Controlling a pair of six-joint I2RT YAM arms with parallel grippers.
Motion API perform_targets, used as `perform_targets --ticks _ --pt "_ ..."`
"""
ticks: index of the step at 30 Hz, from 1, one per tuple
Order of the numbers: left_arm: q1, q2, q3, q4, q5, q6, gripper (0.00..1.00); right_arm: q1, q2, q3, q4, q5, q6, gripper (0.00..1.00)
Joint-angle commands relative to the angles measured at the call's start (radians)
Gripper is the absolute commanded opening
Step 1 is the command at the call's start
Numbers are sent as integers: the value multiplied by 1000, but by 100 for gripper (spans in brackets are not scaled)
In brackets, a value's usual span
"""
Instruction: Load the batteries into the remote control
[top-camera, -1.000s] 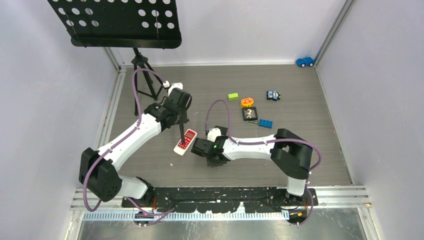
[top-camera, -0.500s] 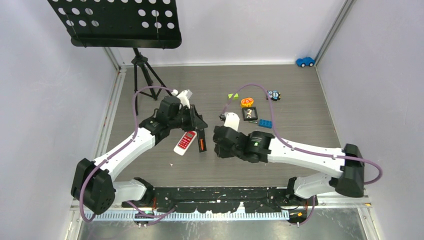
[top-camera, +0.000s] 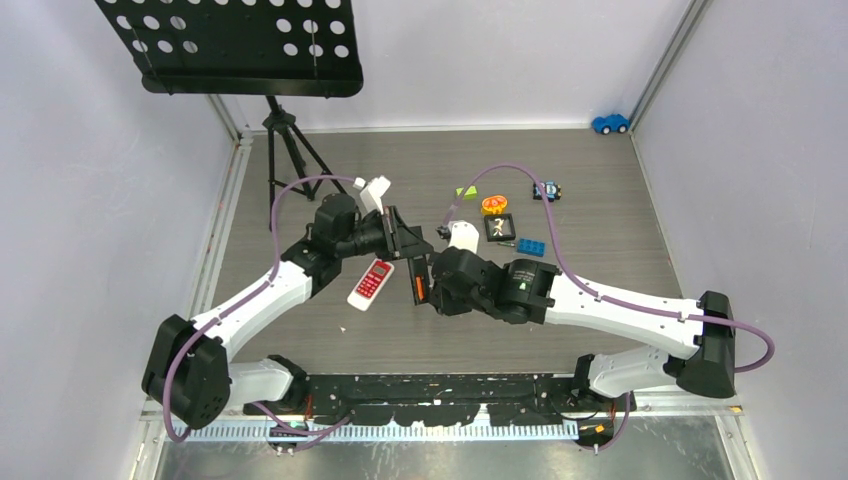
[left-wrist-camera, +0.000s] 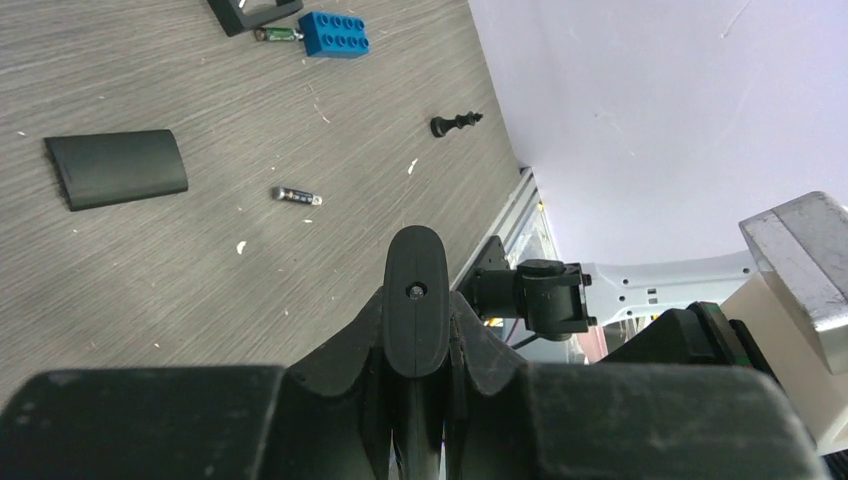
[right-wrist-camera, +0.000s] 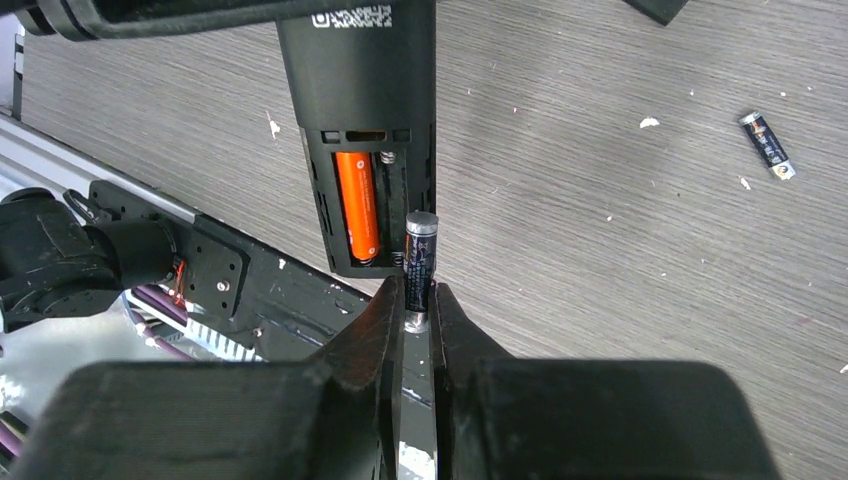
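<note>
My left gripper (top-camera: 405, 243) is shut on a black remote control (top-camera: 420, 283) and holds it above the table; its rounded end (left-wrist-camera: 415, 290) shows between the fingers. The open battery bay (right-wrist-camera: 372, 200) faces the right wrist camera, with an orange battery (right-wrist-camera: 357, 205) seated in one slot. My right gripper (right-wrist-camera: 418, 292) is shut on a dark grey battery (right-wrist-camera: 420, 262), whose top sits at the bay's right edge beside the vacant slot. Another dark battery (right-wrist-camera: 767, 145) (left-wrist-camera: 297, 196) lies loose on the table.
A red-and-white remote (top-camera: 371, 283) lies under the left arm. A black battery cover (left-wrist-camera: 117, 168), a chess pawn (left-wrist-camera: 455, 123) and a blue brick (left-wrist-camera: 335, 34) lie on the table. Toys (top-camera: 499, 228) sit mid-back, a tripod stand (top-camera: 290, 160) back left.
The left arm has swung the black remote to the right and tilted it. The right arm has lifted its gripper and brought its battery up against the open bay.
</note>
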Motion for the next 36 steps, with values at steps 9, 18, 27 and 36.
perform_targets --ticks 9,18,27,36 --pt "0 -5 -22 100 76 -86 0 2 33 78 6 -19 -58 11" --pt "0 1 -33 139 115 -139 0 2 71 98 -19 -44 -44 19" --pt "4 -4 -32 103 122 -174 0 2 71 115 -44 -22 -25 34" --pt "39 2 -44 108 108 -226 0 1 -128 -4 94 35 30 52"
